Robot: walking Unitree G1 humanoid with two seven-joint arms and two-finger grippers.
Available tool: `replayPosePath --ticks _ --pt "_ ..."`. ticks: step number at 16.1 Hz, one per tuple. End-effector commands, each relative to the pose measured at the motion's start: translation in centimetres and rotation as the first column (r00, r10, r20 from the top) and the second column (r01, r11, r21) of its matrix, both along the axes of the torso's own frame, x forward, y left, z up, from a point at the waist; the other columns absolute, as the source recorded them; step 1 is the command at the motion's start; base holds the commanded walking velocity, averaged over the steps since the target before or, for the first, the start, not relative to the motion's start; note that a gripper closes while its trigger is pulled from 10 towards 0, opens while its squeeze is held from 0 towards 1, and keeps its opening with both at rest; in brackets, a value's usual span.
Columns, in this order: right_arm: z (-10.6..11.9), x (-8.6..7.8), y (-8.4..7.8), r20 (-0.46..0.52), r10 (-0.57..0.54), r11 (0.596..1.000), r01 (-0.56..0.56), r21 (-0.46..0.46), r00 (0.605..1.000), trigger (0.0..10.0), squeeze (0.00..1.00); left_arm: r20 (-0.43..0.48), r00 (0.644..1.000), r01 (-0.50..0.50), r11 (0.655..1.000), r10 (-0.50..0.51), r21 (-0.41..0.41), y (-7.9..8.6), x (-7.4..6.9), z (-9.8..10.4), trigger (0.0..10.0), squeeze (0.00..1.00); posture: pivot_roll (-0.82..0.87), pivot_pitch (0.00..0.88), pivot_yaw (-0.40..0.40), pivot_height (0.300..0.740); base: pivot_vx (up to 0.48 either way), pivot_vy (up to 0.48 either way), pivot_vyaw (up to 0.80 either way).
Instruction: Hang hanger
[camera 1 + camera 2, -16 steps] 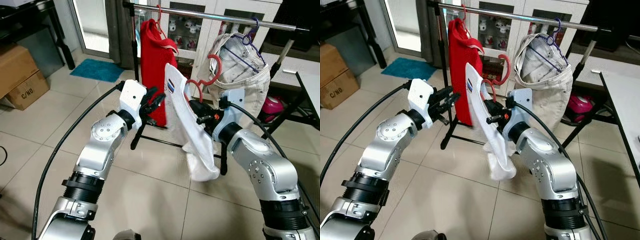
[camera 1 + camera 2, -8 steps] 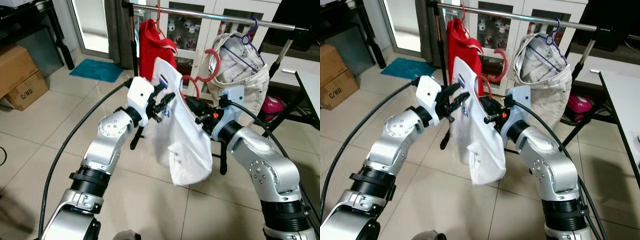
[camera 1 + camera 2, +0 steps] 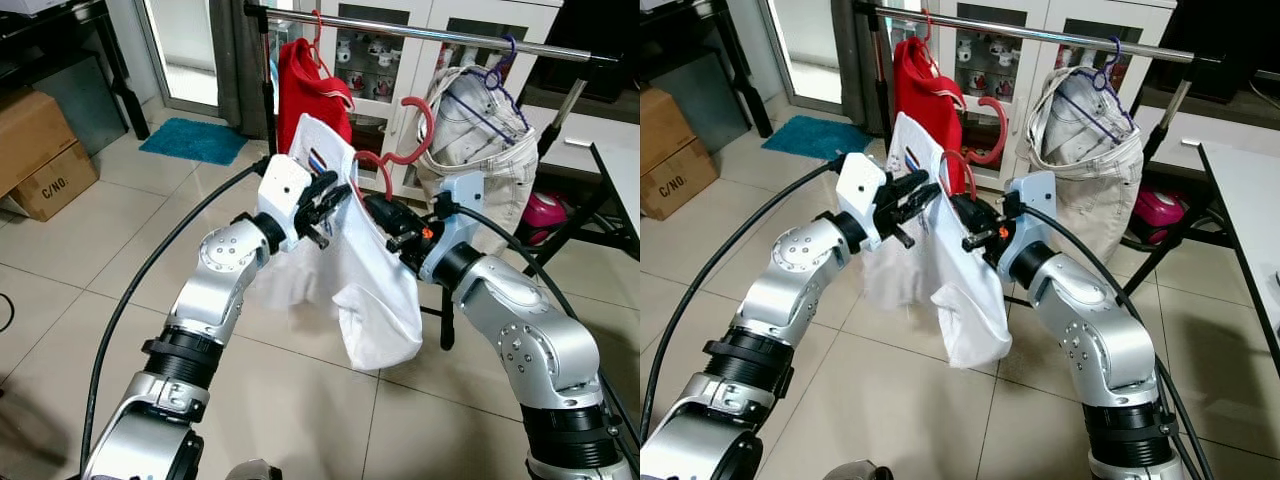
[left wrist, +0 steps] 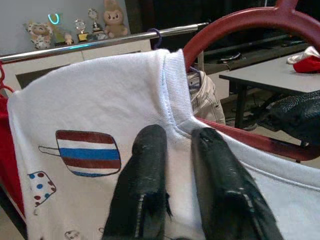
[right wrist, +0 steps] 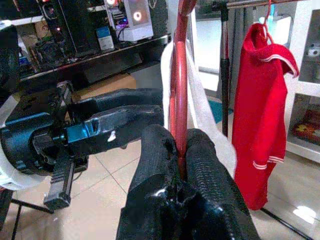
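Now up against the white shirt [image 3: 375, 285] at its collar, left gripper [image 4: 172, 142] open beside the right gripper [image 5: 172, 150] clamped on the red hanger [image 3: 400, 160], both below the rail [image 3: 430, 32], so hanging looks near.

Both eye views look forward and down from the head, sharing the clothes rail [image 3: 440, 35] and both arms. The left wrist view looks along its jaws, close on the white shirt [image 4: 95, 115]. The right wrist view looks along its jaws, close on the red hanger [image 5: 179, 95].
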State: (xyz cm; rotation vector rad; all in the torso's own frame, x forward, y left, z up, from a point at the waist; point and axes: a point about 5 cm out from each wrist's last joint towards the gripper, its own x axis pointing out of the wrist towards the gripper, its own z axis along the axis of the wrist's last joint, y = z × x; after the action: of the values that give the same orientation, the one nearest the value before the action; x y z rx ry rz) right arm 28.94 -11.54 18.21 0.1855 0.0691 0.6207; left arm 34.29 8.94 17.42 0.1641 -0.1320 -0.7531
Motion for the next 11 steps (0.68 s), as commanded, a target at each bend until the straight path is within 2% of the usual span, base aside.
replayPosePath --ticks 1,6,11 --pt "1.09 -0.34 0.25 0.044 0.026 0.999 -0.027 0.018 0.999 10.0 0.0 0.024 1.0 0.019 1.0 -0.019 0.017 -0.32 0.24 0.57 0.0 0.0 -0.17 0.0 0.014 0.74 0.0 0.0 0.0" --pt "1.08 -0.36 0.19 0.045 0.022 0.999 -0.023 0.022 0.999 10.0 0.0 0.019 1.0 0.01 1.0 -0.01 0.02 -0.07 0.59 0.65 0.0 0.0 -0.16 0.0 0.017 0.74 0.0 0.0 0.0" --pt "1.05 -0.22 0.21 0.045 0.018 1.0 -0.019 0.024 0.999 10.0 0.0 0.009 1.0 -0.002 1.0 0.002 -0.018 0.66 0.92 0.77 0.0 0.0 -0.16 0.0 0.017 0.74 0.0 0.0 0.0"
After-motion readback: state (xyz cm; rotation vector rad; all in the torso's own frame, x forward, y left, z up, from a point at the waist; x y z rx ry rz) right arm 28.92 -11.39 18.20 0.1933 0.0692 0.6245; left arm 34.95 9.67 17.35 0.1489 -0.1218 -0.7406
